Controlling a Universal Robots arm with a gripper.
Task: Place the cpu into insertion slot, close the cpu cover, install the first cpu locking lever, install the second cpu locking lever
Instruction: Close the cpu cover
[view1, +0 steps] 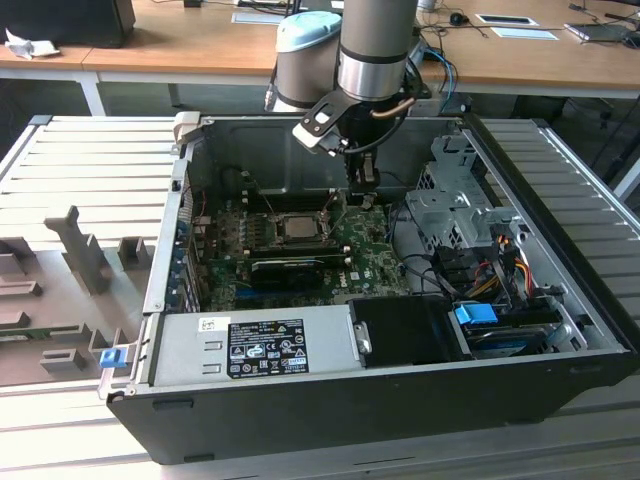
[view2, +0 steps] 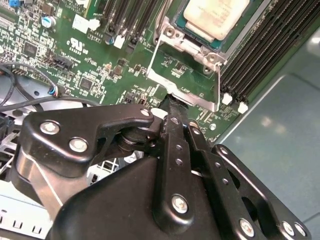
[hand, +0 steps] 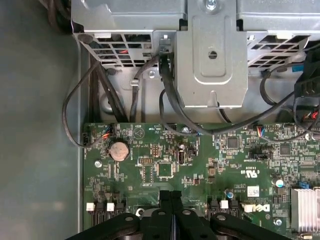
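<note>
Here, note: cpu (view2: 216, 15) seated in insertion slot (view2: 239, 31), cpu cover (view2: 192, 46) still open beside it. Gripper (view2: 169, 102) fingers pressed together, nothing seen between, tip at free edge of open cpu cover beside insertion slot; joined tip probably serves you as narrow pusher.

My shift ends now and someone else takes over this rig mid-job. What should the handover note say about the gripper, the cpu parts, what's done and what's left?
Gripper: shut, nothing visibly held, tips low at the metal tab by the cover's edge.
Cpu: seated in the slot on the motherboard.
Cover: still open, raised beside the cpu.
Done: cpu placed.
Left: closing the cover, then the locking levers. A thin lever lies beside the cover; I cannot tell if it is latched.
</note>
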